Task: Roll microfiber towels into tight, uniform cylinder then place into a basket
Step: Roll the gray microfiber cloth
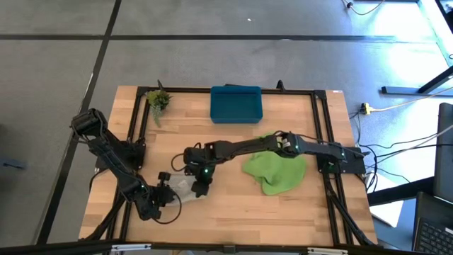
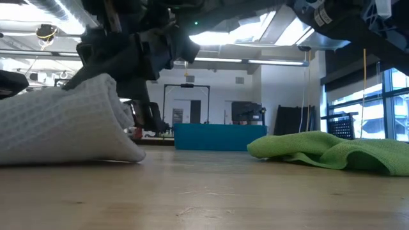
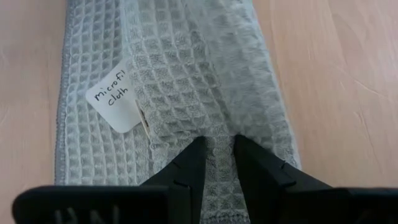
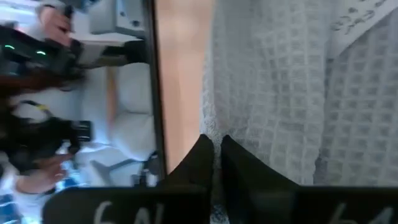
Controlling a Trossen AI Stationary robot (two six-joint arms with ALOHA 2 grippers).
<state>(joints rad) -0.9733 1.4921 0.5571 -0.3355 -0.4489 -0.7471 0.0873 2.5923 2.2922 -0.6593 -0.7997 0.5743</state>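
Pinching the grey towel (image 1: 185,188) from either end: left end effector (image 3: 217,152) and right end effector (image 4: 216,149), both pressed onto cloth.

Both arms cover most of the grey towel (image 1: 182,187) from above; the low view crops its left end.

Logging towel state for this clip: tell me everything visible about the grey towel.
The grey towel is a light grey waffle-weave cloth, partly rolled into a loose bundle lying on the wooden table near its front left. A white tag handwritten "microfiber cloth" sits on it. The left pincer grips one end with a fold between its fingers; the right pincer, shut, pinches the other edge.
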